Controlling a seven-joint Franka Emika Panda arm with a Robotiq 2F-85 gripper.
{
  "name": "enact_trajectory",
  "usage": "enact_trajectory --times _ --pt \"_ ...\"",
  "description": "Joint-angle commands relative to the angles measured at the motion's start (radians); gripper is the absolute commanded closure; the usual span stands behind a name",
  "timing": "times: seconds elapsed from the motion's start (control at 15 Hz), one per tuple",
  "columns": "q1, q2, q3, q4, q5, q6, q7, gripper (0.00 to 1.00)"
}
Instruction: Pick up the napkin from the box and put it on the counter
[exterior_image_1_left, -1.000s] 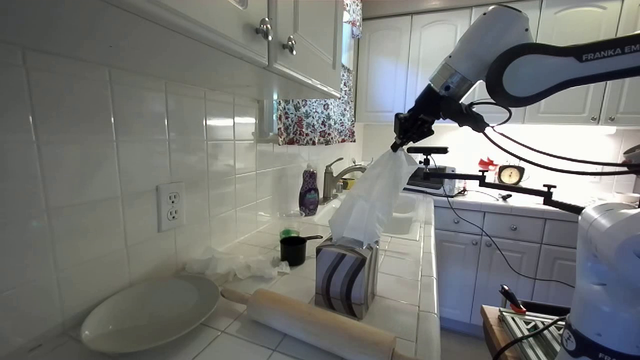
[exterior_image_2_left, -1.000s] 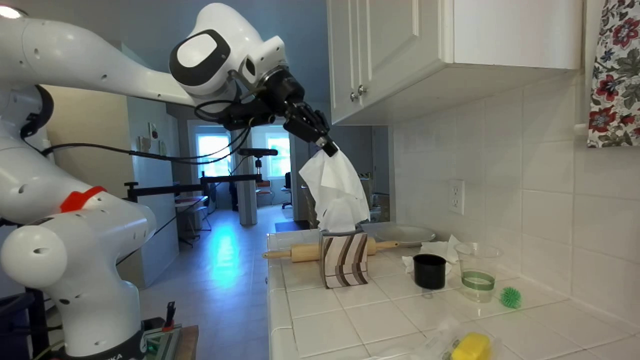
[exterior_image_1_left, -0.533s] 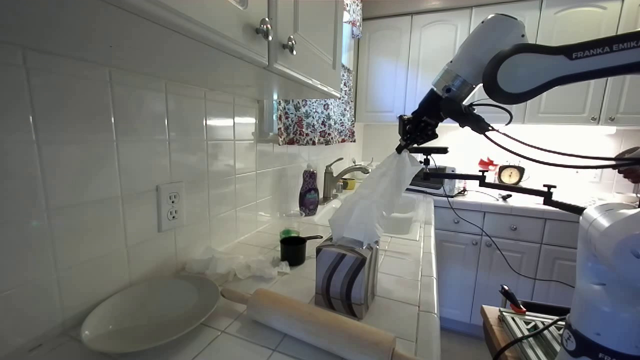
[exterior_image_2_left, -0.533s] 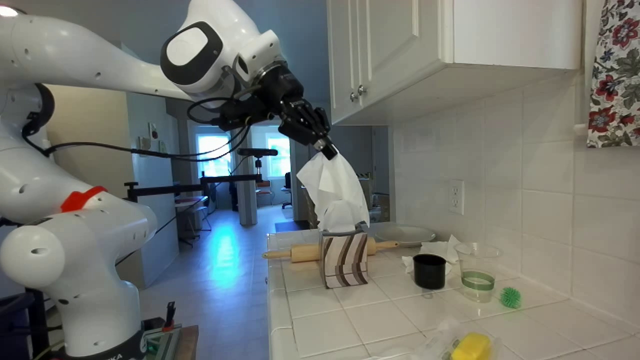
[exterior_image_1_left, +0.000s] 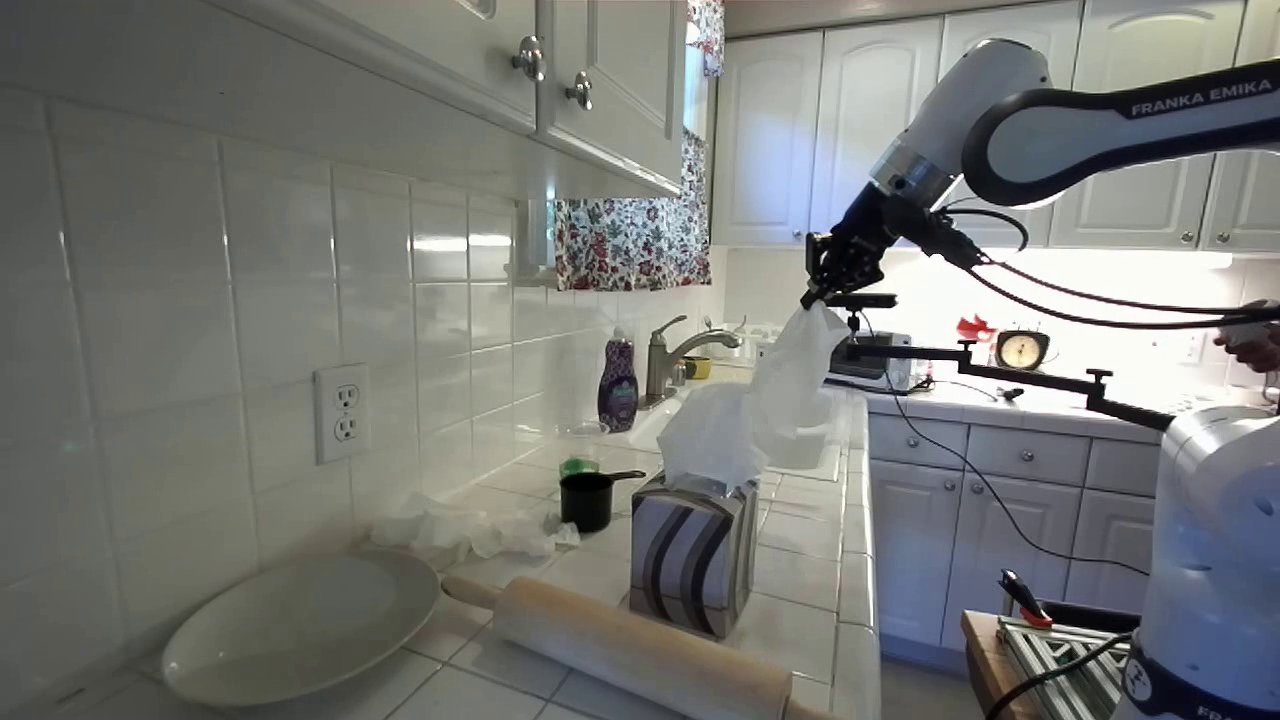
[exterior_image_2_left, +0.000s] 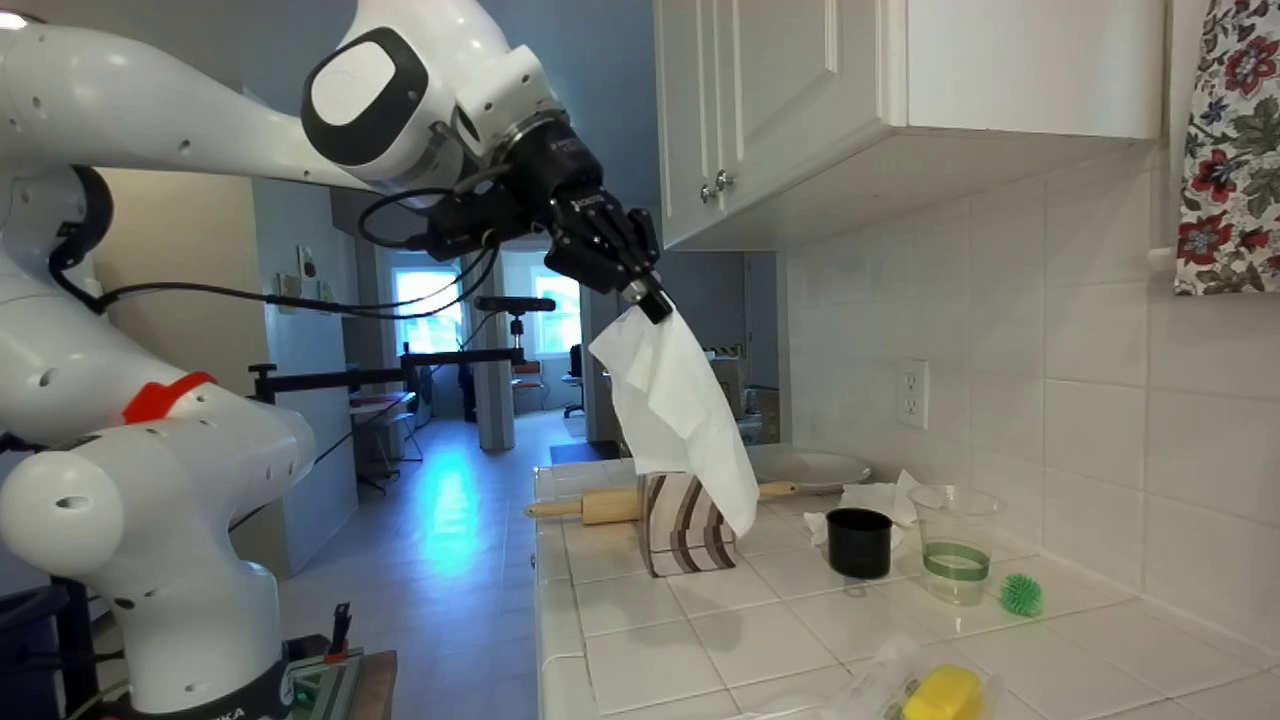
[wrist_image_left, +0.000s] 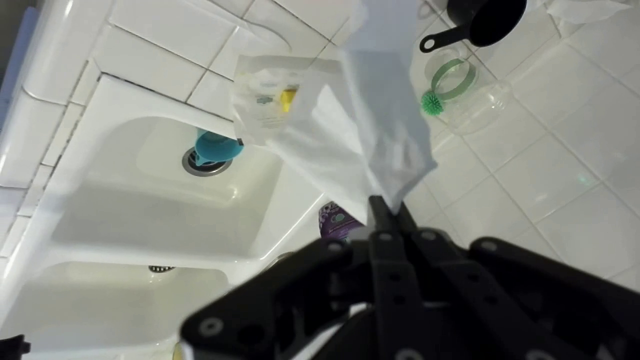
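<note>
My gripper is shut on the top of the napkin, a limp white cloth, in both exterior views (gripper (exterior_image_1_left: 812, 300), (exterior_image_2_left: 655, 303); napkin (exterior_image_1_left: 803, 375), (exterior_image_2_left: 680, 410)). The napkin hangs down beside the box (exterior_image_1_left: 690, 560), past its top; its lower end overlaps the striped box (exterior_image_2_left: 675, 535) in an exterior view. Another white tissue (exterior_image_1_left: 708, 435) stands up from the box's opening. The box stands upright on the white tiled counter (exterior_image_1_left: 795, 590), (exterior_image_2_left: 650, 625). In the wrist view the closed fingertips (wrist_image_left: 390, 205) pinch the napkin (wrist_image_left: 387, 110), which spreads away from them.
A rolling pin (exterior_image_1_left: 640, 645) and oval dish (exterior_image_1_left: 305, 625) lie near the box. A black cup (exterior_image_2_left: 858, 543), clear cup (exterior_image_2_left: 955, 550), green spiky ball (exterior_image_2_left: 1021, 595) and crumpled tissues (exterior_image_1_left: 470, 530) are along the wall. A sink (wrist_image_left: 165, 190) and purple bottle (exterior_image_1_left: 618, 385) are beyond.
The napkin stretched between box and gripper before; now it hangs from the gripper, its lower end swung off the box top. The gripper has shifted slightly toward the sink and a little down.
</note>
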Motion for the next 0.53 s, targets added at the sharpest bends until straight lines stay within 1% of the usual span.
enact_trajectory --times 0.0,0.13,0.4,0.47 --pt "-0.014 -0.018 -0.016 -0.017 0.040 0.000 -0.032 1.00" --pt "-0.008 -0.011 -0.018 -0.015 0.047 0.009 -0.043 1.00" --pt "0.029 0.005 -0.029 -0.009 0.077 0.023 -0.097 1.00" --pt "0.041 0.007 -0.033 -0.008 0.092 0.023 -0.116 0.74"
